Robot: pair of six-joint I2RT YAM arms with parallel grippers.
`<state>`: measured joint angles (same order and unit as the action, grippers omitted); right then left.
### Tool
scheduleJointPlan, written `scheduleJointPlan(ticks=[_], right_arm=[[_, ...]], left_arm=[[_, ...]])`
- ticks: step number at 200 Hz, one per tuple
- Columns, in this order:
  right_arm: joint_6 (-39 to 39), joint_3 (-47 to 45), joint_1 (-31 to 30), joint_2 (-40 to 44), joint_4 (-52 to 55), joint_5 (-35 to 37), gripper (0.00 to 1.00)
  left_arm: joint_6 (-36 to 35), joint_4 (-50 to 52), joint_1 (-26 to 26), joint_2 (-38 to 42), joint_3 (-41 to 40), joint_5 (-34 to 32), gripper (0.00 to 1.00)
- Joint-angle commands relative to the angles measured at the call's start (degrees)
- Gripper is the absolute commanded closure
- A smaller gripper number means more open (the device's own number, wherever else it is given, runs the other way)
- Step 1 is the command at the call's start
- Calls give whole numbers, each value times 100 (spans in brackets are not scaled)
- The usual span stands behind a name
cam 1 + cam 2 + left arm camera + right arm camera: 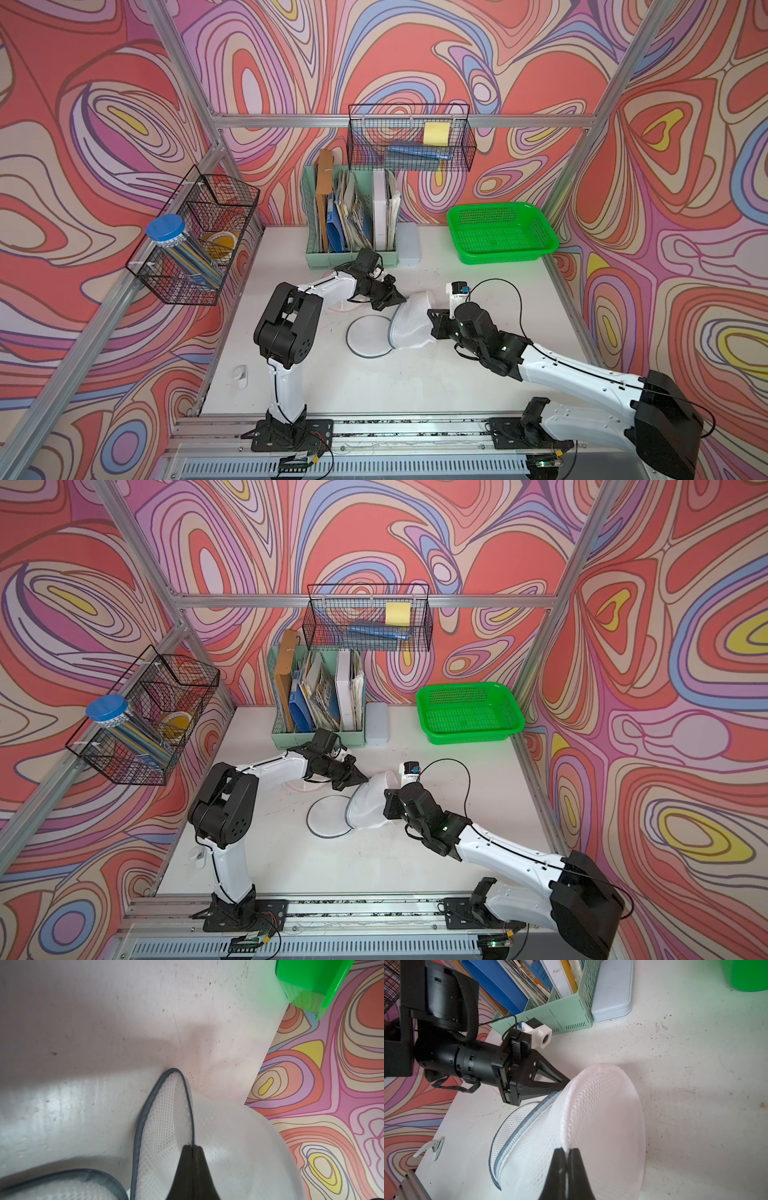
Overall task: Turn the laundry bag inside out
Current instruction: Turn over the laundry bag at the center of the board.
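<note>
Black, tapered jaws of the left end effector [192, 1147] are pressed together on the grey zipper rim of the laundry bag [162, 1126], pinching the mesh at the edge of its opening. The right end effector [566, 1151] is likewise clamped tight, on the white mesh of the bag's domed side, facing the left one from across the bag.

In both top views the bag stands on edge between the two end effectors, lifted into a rounded pouch with its lower edge on the tabletop [415, 386]. A round mesh flap [368, 336] with a dark rim lies flat on the tabletop, just beside the left end effector on the robot's side and touching the bag's lower rim.

Behind the left end effector, near the back wall, stands a mint file holder [351, 253] packed with papers, with a pale case [409, 245] just beside it. Well beyond the right end effector, a green basket [503, 232] sits in the back corner. A white clip [241, 376] lies well apart from both, near the tabletop's edge beside the left arm.
</note>
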<state>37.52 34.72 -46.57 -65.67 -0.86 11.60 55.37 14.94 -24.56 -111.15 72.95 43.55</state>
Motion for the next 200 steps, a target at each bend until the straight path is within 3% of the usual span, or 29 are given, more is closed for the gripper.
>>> scheduleJointPlan(ticks=[1,31,79,129,138,151,164,181,200], right_arm=[[-79,95,-10,4,100,-74,100],[-248,240,-9,-273,120,-259,100],[-472,648,-10,-1364,-231,-1403,100],[-452,978,-10,-2391,-559,-2140,100],[-415,1024,-10,-2505,-568,-2267,90],[-333,991,13,-2470,-620,-2258,64],[-232,903,80,-2315,-698,-2245,57],[-123,784,242,-2106,-800,-2382,57],[120,585,459,-1944,-1095,-2676,75]], left_arm=[[-302,473,1,144,200,-180,100],[-563,808,1,390,293,-321,100],[-853,1167,-34,752,630,-391,100],[-834,1155,-153,1102,496,-374,100],[-858,1177,-158,1126,446,-381,100],[-959,1218,-157,1171,364,-373,100],[-1093,1290,-155,1214,288,-418,100],[-1223,1339,-155,1236,229,-486,100],[-1247,1342,-162,1165,244,-512,100]])
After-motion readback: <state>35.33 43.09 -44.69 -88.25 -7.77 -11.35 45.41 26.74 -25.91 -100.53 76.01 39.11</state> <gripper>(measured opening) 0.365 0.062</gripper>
